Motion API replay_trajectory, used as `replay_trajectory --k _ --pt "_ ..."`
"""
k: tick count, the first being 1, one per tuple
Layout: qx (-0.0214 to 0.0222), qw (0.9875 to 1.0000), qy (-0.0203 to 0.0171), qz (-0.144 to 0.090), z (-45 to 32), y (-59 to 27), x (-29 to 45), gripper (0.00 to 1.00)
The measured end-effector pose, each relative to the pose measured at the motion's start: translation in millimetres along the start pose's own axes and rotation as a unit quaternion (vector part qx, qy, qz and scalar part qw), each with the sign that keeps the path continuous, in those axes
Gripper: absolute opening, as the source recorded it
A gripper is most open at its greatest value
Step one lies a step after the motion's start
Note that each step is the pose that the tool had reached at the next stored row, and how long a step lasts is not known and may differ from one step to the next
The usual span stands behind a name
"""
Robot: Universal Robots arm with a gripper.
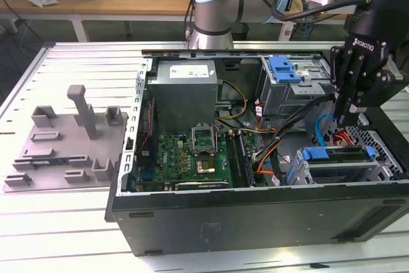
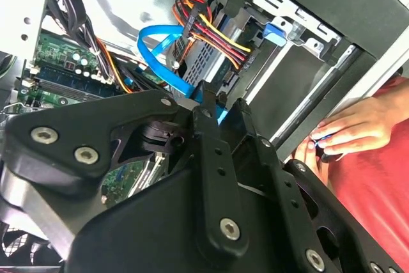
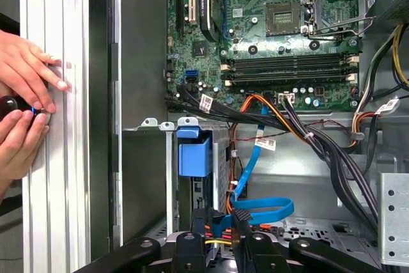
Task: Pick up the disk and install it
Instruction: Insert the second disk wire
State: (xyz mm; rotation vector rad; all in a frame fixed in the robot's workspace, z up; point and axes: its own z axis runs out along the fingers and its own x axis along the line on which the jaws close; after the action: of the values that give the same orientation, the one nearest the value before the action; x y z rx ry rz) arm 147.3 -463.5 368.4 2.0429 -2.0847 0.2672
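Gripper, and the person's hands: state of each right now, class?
Gripper: part open; low over the drive cage.
Person's hands: together on a small dark object.

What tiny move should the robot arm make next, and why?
Probably hold still and close the fingers. The gripper hangs just above the disk, which appears to sit in its bay already. The blue cable loops right beside the gripper, so a sideways move might snag it.
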Motion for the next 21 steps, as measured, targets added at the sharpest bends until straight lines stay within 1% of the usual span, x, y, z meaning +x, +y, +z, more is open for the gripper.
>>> replay_trajectory --k 2,10,11,12,13,19,21 --pt "0.0000 1.0000 0.0000 0.000 0.3 0.0 1.0 0.31" --pt "0.0000 1.0000 0.0001 0.000 1.4 0.0 0.7 0.31" --pt "0.0000 1.0000 0.0001 0.000 1.5 0.0 0.7 0.22" --pt "0.0000 1.0000 0.0000 0.000 1.6 0.0 0.7 0.22" --pt "0.0000 1.0000 0.0001 0.000 1.6 0.0 0.7 0.16" --pt "0.0000 1.0000 0.0000 0.000 1.8 0.0 0.7 0.16" --pt "0.0000 1.0000 -0.0012 0.000 2.0 -0.1 1.8 0.16"
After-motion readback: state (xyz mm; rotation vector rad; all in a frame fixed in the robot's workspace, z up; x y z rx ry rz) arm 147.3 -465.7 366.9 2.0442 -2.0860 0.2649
